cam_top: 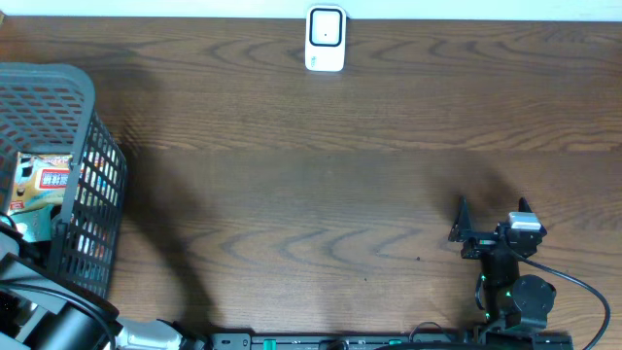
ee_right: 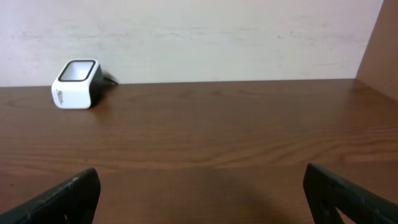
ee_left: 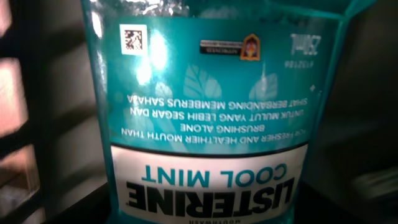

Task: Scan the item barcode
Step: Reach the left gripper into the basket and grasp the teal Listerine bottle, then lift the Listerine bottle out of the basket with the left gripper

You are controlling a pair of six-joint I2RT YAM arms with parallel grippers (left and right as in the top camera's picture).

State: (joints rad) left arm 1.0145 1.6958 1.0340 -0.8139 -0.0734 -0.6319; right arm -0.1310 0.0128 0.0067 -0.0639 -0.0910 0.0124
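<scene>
- Dark wood table [cam_top: 321,194] fills the overhead view; we note a white scanner [cam_top: 325,39] at top centre.
- At the left edge sits a grey mesh basket [cam_top: 92,126] with packaged goods inside.
- We see a teal Listerine bottle [ee_left: 211,106] filling the left wrist view, label upside down, with dark mesh at frame left.
- We see that the left gripper is partly closed, holding the bottle.
- We find the right gripper [ee_right: 200,186], lower right overhead, wide open and empty.
</scene>
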